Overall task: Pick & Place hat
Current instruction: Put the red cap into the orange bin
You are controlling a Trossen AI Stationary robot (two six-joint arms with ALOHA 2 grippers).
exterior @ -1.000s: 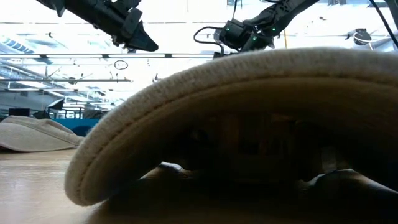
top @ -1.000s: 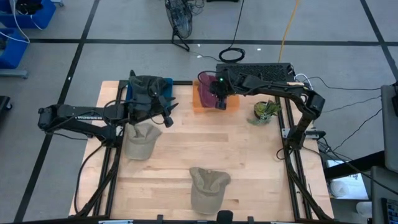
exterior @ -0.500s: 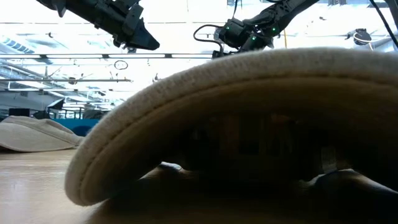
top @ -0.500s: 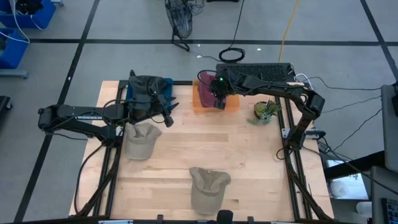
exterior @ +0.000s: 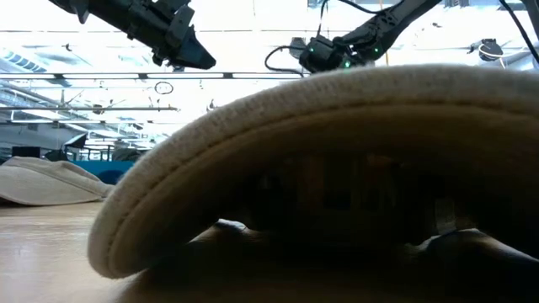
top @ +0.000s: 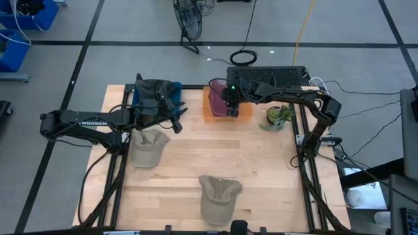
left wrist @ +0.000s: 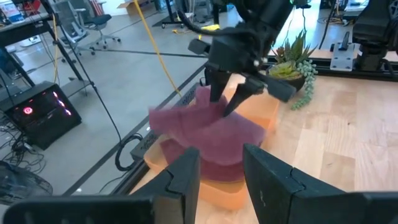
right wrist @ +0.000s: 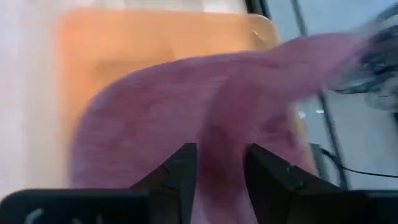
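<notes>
right gripper [top: 230, 108] sits over the orange bin [top: 243, 112] at the table's back edge, right above the maroon hat [top: 216, 98]. in the left wrist view its fingers [left wrist: 216, 93] stand parted above the hat [left wrist: 208, 134], tips at or just off the fabric, can't tell if there's contact. jaws read as open, nothing gripped. right wrist view looks straight down past its own fingers [right wrist: 180, 171] onto the hat [right wrist: 186, 124], which lies in the bin [right wrist: 124, 50] and drapes over its rim toward the table's back edge.

left gripper [top: 175, 117] hangs in the air near the blue bin [top: 175, 87] at back left, pointing toward the right arm. its fingers [left wrist: 186, 174] show a narrow gap, empty. a dark hat [top: 151, 89] fills the blue bin.

two tan hats lie on the wooden table [top: 274, 176]: one [top: 149, 147] just under the left arm, one [top: 218, 196] at front centre. the front one [exterior: 337, 160] blocks most of the low view. a small plant [top: 279, 117] stands at the table's right edge, beside the orange bin.
</notes>
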